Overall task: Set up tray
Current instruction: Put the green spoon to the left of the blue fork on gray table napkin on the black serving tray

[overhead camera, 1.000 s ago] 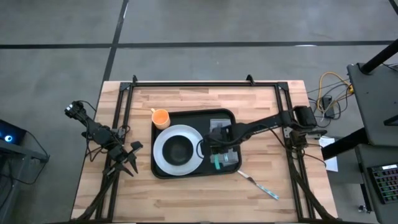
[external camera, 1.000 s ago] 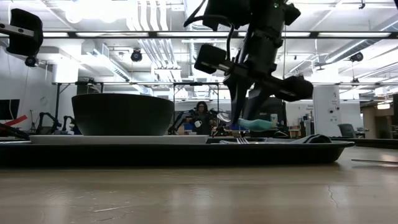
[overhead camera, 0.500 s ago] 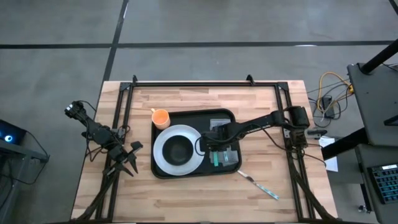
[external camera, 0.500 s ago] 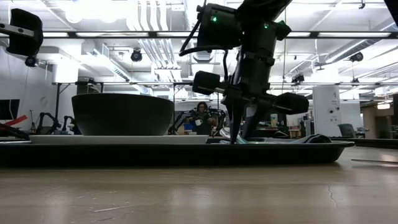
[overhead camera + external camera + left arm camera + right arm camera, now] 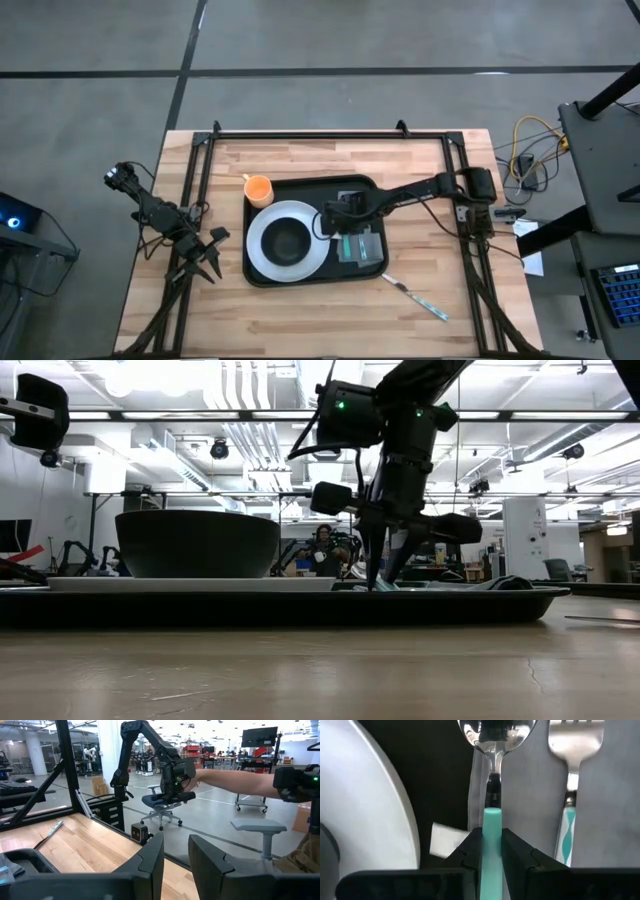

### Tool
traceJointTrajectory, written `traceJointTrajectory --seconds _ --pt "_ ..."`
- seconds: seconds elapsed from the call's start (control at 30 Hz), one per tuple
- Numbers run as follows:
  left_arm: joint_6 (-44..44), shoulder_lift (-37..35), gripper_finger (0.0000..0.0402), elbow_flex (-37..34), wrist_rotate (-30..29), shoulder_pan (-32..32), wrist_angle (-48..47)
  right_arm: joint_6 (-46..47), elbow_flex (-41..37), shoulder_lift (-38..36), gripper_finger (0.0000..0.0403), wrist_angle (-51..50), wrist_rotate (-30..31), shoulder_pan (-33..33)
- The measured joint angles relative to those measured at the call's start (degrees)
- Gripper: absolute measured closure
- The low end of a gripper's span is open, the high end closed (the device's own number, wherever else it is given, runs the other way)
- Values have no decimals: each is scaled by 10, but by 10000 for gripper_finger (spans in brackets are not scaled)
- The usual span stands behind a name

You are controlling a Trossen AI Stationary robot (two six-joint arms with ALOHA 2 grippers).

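In the middle of the frame, the teal-handled metal spoon [image 5: 491, 815] is being clamped by the right gripper [image 5: 491, 851] over the grey napkin [image 5: 530, 795] on the large flat black tray [image 5: 300, 186]; it should be released parallel to the fork [image 5: 570, 795].

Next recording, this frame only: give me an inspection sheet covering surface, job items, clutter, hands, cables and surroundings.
Surface: wooden table, dark metal frame along its edges.
Job items: black tray holds a white plate with a dark bowl, a grey napkin, a spoon and a fork; orange cup at the tray's far left corner.
Clutter: one utensil lies on the table off the tray.
Hands: right hand low over the napkin, fingers on either side of the spoon's teal handle; left hand idle at the table's left edge, open.
Cables: bundle right of the table.
Surroundings: lab; a person behind.
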Motion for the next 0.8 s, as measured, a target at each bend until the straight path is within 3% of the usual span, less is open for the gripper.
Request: traceJointTrajectory --seconds 0.57,0.8 --pt "0 0 331 0 0 0 0 5 0 0 358 -17 -33 -13" --pt "0 0 331 0 0 0 0 19 0 -1 332 -16 -32 -14"
